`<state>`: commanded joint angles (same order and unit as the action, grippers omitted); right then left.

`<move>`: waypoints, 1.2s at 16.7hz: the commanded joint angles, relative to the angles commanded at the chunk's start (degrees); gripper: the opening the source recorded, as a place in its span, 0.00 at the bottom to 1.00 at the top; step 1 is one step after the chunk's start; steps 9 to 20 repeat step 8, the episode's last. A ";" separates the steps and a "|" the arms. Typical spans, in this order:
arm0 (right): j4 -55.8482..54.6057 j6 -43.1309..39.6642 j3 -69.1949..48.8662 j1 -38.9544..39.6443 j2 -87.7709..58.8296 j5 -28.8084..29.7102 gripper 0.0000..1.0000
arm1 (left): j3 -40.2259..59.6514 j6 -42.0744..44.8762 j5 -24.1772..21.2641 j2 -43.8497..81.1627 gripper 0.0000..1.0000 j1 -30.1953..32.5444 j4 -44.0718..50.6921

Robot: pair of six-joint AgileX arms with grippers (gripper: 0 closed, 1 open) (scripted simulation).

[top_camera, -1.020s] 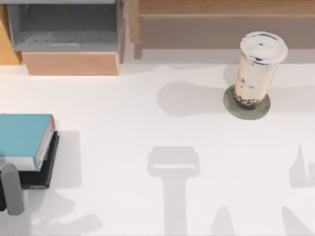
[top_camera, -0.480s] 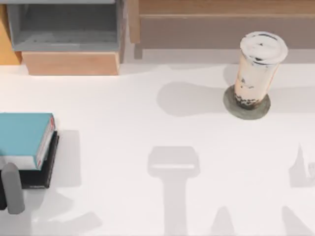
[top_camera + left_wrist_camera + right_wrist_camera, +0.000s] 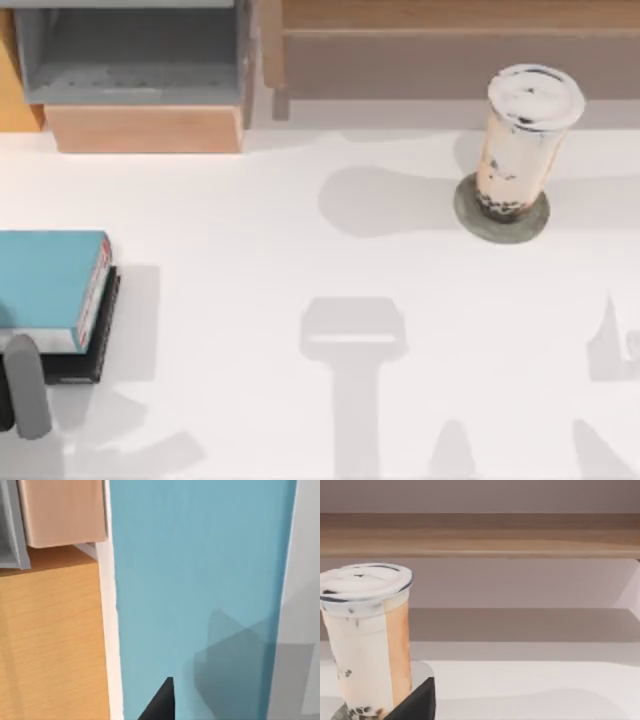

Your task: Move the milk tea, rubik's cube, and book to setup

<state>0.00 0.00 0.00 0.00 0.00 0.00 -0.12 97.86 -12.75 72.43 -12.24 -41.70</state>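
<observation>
Tall plastic milk tea cup (image 3: 520, 140) upright on round grey coaster (image 3: 470, 215); teal hardcover book (image 3: 50, 285) just beyond left gripper (image 3: 25, 385), grip state unclear; placement progress unclear.

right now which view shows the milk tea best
The top view: the whole milk tea stands upright on its round coaster at the table's right rear. The right wrist view shows the cup from the side, its base cut off. The left wrist view faces the blue book instead.

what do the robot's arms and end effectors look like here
Little is visible. By the blue book at the top view's left edge, the left arm is a plain grey rounded bar with a black part beside it. Each wrist view shows one matte black angular finger. No cables or markings.
</observation>
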 joint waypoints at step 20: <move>0.00 0.00 0.00 0.00 0.00 0.00 1.00 | 0.00 0.00 0.00 0.00 1.00 0.00 0.00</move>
